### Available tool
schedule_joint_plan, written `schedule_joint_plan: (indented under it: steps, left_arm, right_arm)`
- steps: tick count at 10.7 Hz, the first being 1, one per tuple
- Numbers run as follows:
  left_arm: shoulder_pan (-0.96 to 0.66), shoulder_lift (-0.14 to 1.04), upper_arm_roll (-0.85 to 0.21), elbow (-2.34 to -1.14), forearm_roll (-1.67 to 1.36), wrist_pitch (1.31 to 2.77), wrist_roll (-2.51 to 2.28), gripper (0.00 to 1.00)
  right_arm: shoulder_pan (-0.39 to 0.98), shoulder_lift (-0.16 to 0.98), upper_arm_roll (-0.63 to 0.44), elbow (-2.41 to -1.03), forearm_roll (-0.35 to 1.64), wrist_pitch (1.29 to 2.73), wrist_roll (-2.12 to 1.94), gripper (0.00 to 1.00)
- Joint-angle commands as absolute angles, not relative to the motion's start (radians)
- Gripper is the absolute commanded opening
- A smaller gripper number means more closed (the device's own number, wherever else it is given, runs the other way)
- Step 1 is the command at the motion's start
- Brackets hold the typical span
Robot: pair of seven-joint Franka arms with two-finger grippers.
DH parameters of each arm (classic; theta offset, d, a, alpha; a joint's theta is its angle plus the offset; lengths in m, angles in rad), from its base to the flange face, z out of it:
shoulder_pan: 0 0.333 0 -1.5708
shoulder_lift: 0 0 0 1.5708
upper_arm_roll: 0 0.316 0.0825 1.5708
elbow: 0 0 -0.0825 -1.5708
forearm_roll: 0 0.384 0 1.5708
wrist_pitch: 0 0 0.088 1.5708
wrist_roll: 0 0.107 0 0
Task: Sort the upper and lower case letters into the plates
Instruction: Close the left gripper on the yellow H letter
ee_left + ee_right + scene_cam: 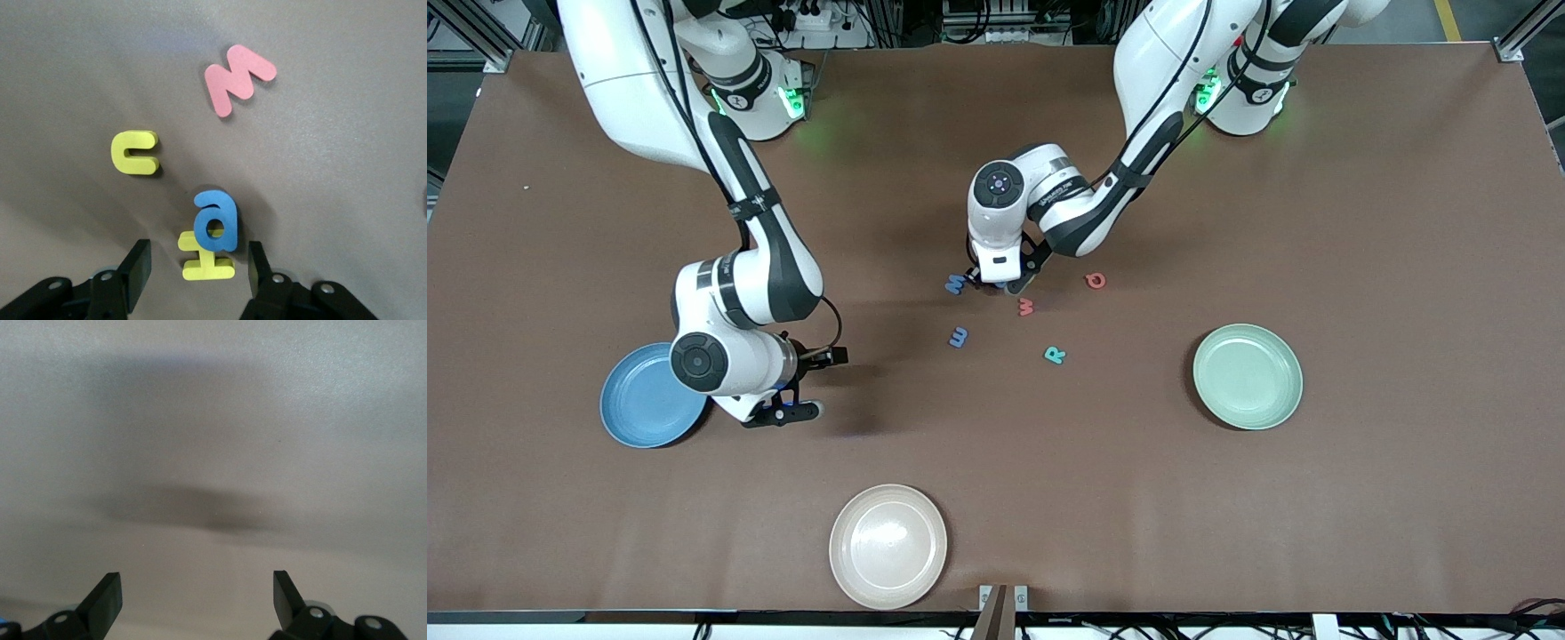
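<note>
My left gripper [1005,284] is low over the middle of the table, jaws open. In the left wrist view its fingers [137,267] stand on either side of a yellow letter [208,261], with a gap on each side. A blue "a" [217,220] lies partly on that letter. A yellow "c" [135,152] and a red letter [237,83] lie close by. Loose on the table are a blue letter [955,284], the red letter [1026,307], a red "G" [1095,281], another blue letter [959,337] and a teal "R" [1055,355]. My right gripper [818,384] hangs open and empty beside the blue plate [645,400]. The mint green plate [1248,376] is on the left arm's side of the table.
A cream-beige plate [888,546] sits near the table's front edge, nearer to the camera than the letters. The right wrist view shows only bare brown table [213,453] between the open fingers.
</note>
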State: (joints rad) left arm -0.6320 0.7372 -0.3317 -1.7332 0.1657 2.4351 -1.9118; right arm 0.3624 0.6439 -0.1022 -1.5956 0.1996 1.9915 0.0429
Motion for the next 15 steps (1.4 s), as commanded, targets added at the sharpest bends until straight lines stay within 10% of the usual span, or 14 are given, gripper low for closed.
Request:
schedule_joint_plan:
  steps: [1, 5, 10, 15]
  left_arm:
    - [-0.647, 0.749, -0.321, -1.715, 0.202, 2.441, -1.954, 0.58]
    - [-0.647, 0.758, -0.321, -1.712, 0.202, 2.441, -1.954, 0.53]
    - [-0.646, 0.758, -0.321, -1.683, 0.201, 2.448, -1.953, 0.0]
    - [-0.632, 0.675, -0.324, -1.677, 0.19, 2.373, -1.977, 0.0]
  right_arm:
    - [0.356, 0.644, -0.098, -1.601, 0.219, 2.002, 0.037, 1.0]
    - [0.356, 0.646, -0.098, -1.601, 0.219, 2.002, 0.035, 1.0]
    - [0.357, 0.644, -0.098, -1.601, 0.219, 2.002, 0.035, 1.0]
    - [0.359, 0.644, -0.098, -1.601, 0.219, 2.002, 0.037, 1.0]
